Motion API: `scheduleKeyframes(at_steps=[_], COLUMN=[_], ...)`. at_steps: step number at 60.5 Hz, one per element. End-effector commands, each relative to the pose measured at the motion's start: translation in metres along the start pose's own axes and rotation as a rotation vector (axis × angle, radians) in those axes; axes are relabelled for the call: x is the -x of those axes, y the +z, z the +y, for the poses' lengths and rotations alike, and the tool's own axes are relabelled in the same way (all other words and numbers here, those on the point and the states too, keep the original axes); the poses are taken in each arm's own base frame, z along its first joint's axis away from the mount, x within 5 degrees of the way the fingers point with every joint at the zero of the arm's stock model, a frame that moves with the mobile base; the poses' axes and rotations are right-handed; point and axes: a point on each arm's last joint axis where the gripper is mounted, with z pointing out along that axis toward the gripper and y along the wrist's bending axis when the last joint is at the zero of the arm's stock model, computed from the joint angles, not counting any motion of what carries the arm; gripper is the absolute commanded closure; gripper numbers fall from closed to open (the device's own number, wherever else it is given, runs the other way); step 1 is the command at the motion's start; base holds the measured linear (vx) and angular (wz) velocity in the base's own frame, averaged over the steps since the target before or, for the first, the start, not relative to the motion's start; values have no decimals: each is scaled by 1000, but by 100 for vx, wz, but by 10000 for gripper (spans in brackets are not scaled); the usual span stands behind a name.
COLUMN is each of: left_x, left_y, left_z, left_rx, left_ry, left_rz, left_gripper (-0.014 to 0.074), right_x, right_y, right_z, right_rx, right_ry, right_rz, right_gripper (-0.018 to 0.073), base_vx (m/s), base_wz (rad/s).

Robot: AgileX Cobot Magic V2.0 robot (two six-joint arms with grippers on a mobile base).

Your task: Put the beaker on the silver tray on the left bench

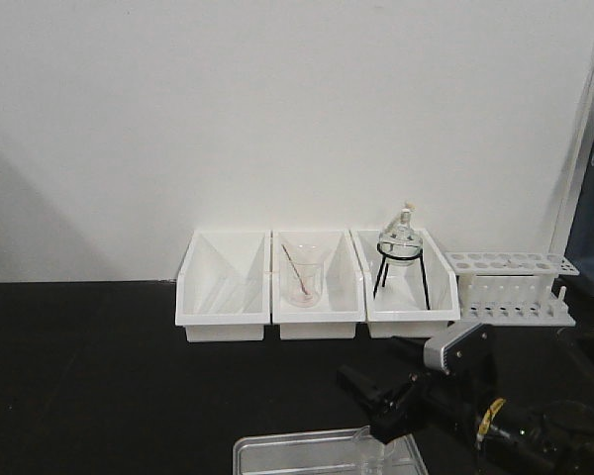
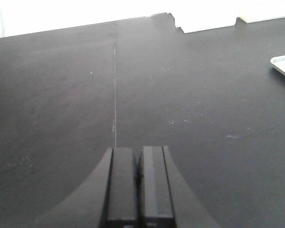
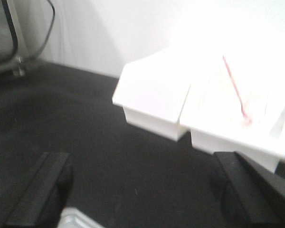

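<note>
Faintly visible, a clear glass object (image 1: 372, 453) sits in the silver tray (image 1: 277, 453); right gripper (image 1: 381, 411) spread, left gripper (image 2: 138, 183) pressed together.

Open-jawed right gripper (image 3: 142, 194) faces white bins (image 3: 180, 99).

A: What stands at the far wall?
B: Three bins (image 1: 320, 285) side by side on the left bench (image 1: 99, 386); a test-tube rack (image 1: 512, 287) right of them.
A: And nearer?
B: The silver tray (image 1: 307, 455) at the near edge, before the middle bin.
</note>
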Motion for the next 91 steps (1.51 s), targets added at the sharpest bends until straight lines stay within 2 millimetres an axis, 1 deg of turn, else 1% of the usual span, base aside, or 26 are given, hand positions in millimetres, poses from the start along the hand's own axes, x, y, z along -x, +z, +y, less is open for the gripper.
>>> scheduleKeyframes(at_steps=[1, 5, 8, 10, 13, 15, 16, 25, 31, 39, 47, 68, 75, 78, 82, 84, 88, 91], left_x=[1, 1, 1, 1, 1, 1, 1, 1, 1, 1, 1, 1, 1, 1, 1, 1, 1, 1], left_y=[2, 2, 2, 2, 2, 2, 2, 2, 2, 2, 2, 2, 2, 2, 2, 2, 2, 2], left_z=[-1, -1, -1, -1, -1, -1, -1, -1, -1, -1, -1, -1, -1, -1, -1, -1, -1, -1], left_rx=[-8, -8, -8, -8, -8, -8, -8, -8, -8, -8, -8, -8, -8, -8, -8, -8, -8, -8], left_ry=[-2, -2, -2, -2, -2, -2, -2, -2, -2, -2, -2, -2, -2, -2, -2, -2, -2, -2], left_rz=[-63, -63, -63, -63, -63, -63, -63, -63, -63, -63, -63, -63, -63, -63, -63, -63, -63, -63], left_gripper=[595, 595, 595, 595, 595, 595, 595, 595, 595, 595, 595, 595, 595, 595, 595, 595, 595, 595], right_x=[50, 65, 75, 79, 89, 94, 97, 123, 138, 150, 158, 159, 160, 164, 170, 169, 160, 149], right_y=[-12, -20, -27, -31, -40, -44, -48, -74, -91, -105, -114, -115, -109, -108, -109, -110, -113, -116], right_z=[10, 16, 23, 25, 32, 35, 38, 61, 75, 87, 93, 93, 90, 84, 74, 70, 65, 65], right_rx=[19, 19, 31, 29, 34, 38, 41, 96, 129, 159, 159, 159, 154, 103, -6, -55, -187, -280], right_ry=[-11, -26, -36, -29, -48, -42, -44, -67, -132, -220, -244, -245, -143, -91, -12, 8, 50, 45], right_rz=[-131, -100, -67, -41, -4, 9, 17, 38, 29, 7, -23, -27, -67, -119, -213, -240, -264, -219], right_gripper=[75, 188, 305, 368, 496, 559, 578, 575, 575, 573, 573, 573, 573, 573, 573, 573, 573, 573], base_vx=[0, 0, 0, 0, 0, 0, 0, 0, 0, 0, 0, 0, 0, 0, 0, 0, 0, 0], base_wz=[0, 0, 0, 0, 0, 0, 0, 0, 0, 0, 0, 0, 0, 0, 0, 0, 0, 0])
